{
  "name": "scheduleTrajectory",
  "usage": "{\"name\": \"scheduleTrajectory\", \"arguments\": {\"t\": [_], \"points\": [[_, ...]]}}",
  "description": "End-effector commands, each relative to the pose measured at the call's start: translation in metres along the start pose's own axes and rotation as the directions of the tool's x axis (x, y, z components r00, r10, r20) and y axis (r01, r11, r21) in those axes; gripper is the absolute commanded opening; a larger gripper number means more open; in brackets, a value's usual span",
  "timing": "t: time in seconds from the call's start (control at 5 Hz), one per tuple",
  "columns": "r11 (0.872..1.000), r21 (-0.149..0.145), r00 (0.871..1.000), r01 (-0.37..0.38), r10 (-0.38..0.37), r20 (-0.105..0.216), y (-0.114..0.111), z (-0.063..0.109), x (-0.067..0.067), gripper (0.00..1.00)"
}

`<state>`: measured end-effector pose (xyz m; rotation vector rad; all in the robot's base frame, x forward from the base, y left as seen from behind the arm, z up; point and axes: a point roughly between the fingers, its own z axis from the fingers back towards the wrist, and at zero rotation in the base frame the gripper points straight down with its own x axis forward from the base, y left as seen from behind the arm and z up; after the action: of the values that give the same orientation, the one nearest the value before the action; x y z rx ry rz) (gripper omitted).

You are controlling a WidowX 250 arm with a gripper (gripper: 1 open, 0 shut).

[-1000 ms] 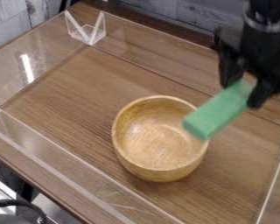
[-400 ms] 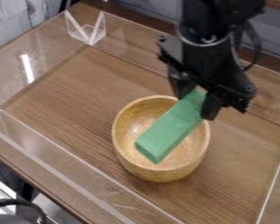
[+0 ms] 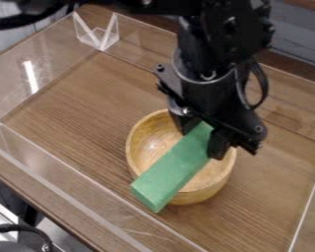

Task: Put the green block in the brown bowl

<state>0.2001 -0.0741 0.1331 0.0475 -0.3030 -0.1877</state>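
The gripper (image 3: 216, 128) hangs directly above the brown bowl (image 3: 147, 143), pointing steeply downward, and its jaws are clamped on the upper end of the green block (image 3: 180, 169). The block slopes down from that grip toward the near left, passing across the bowl's inside; its lower end juts out past the near rim and appears to hang over the wooden table (image 3: 82, 98) rather than inside the bowl. Whether the block touches the rim cannot be told from this view. In my judgement the step in hand is the placing: the block is carried over the target but not yet set in it. The next move calls for drawing the low end back within the rim, or tilting the block steeper, before the jaws part; released as it lies, it could tip out over the near edge.
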Motion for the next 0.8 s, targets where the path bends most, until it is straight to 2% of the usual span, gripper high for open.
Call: {"name": "scheduleTrajectory", "arguments": {"t": [0.0, 0.6], "points": [[1.0, -0.021, 1.0, -0.004, 0.005, 0.023, -0.0033, 0.0043, -0.0009, 0.0], [0.998, -0.052, 0.999, -0.042, 0.041, -0.025, -0.0095, 0.0, -0.01, 0.0]]}}
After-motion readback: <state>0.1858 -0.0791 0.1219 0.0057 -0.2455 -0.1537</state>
